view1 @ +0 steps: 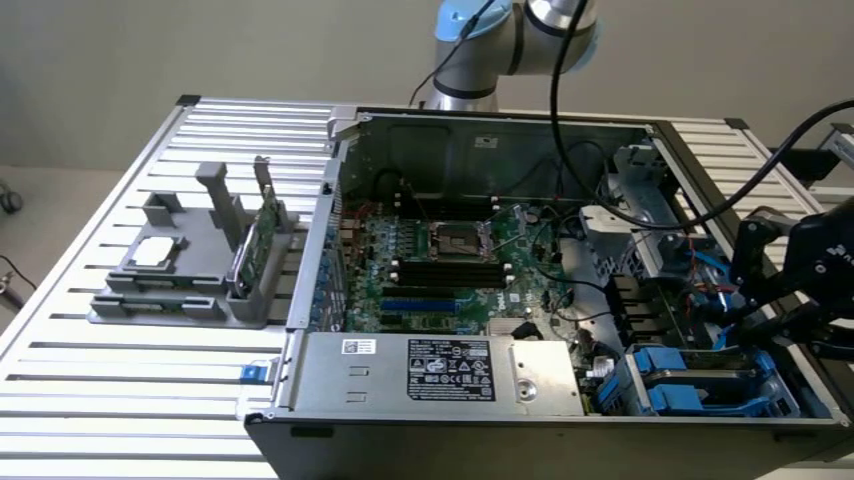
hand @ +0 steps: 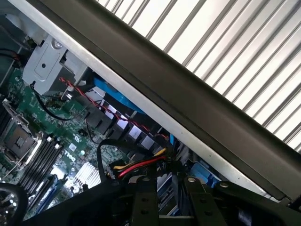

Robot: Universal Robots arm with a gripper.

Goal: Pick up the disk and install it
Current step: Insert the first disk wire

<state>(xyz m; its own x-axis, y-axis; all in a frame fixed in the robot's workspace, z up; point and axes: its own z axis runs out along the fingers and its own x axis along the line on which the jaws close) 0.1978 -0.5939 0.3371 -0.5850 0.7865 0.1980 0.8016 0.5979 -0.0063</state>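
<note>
PSU (view1: 441, 370), labelled, sat nearest, along the front wall of the open case (view1: 534, 440). Beside it, toward the exterior view's right, was the disk (view1: 714, 377): grey metal in its blue carrier, lying in the drive bay corner. Just above that bay hung the gripper (view1: 798, 318). Jaw state: partly open; couldn't tell whether it touched the disk. Wrist view put a red-yellow-black cable bundle (hand: 136, 165) right by it. Further in: green motherboard (view1: 441, 260). Grey fixture (view1: 187, 270) stood outside the case on the slatted table (view1: 120, 400), exterior view's left. Arm base (view1: 467, 50) was farthest back.
</note>
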